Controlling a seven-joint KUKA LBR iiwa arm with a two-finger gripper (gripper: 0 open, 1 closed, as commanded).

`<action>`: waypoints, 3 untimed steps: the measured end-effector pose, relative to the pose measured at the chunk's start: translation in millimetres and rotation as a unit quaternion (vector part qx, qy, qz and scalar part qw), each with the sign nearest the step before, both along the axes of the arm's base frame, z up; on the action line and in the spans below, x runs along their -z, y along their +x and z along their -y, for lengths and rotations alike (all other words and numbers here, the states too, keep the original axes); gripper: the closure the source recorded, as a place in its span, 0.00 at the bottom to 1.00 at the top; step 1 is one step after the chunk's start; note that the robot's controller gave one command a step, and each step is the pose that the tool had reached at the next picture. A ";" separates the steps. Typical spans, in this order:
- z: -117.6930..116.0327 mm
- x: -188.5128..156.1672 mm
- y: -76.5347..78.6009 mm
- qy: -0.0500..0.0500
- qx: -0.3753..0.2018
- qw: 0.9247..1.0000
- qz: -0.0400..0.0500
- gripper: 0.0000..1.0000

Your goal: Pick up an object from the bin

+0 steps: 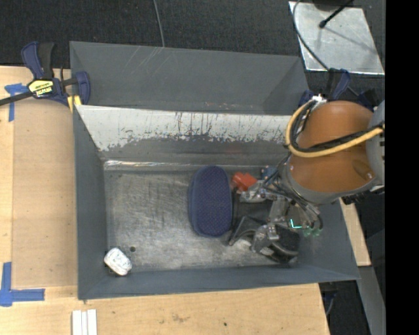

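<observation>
The gripper (pixel 272 228) hangs low at the bin's (pixel 88 196) four o'clock, over a heap of black things (pixel 286 252). Whether it is released or clenched, I cannot tell. A small red piece (pixel 244 179) lies near its eleven o'clock, a dark blue oval pad (pixel 211 200) at its nine, and a white lump (pixel 118 261) in the bin's seven o'clock corner.

Behind the bin (pixel 190 72) lay a dark, almost black floor (pixel 216 23), matt and without pattern. A thin pale cord (pixel 159 23) ran down across it toward the bin's far rim. At the upper right lay a grey speckled metal plate (pixel 347 42), brightly lit, with a dark rod (pixel 336 14) slanting over it. To the left and in front of the bin stretched a light brown bench (pixel 39 196), flat and evenly lit.
</observation>
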State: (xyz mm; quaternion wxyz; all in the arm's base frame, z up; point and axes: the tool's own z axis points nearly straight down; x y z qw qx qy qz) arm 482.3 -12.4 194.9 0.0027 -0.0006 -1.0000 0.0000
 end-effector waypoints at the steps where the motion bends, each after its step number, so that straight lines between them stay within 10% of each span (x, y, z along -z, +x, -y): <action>1: -52.1 85.0 48.0 0.001 -0.005 1.000 0.002 0.00; 2: -26.6 115.4 20.8 0.006 0.073 0.997 0.026 0.00; 3: -25.8 113.5 23.4 0.006 0.074 0.997 0.031 1.00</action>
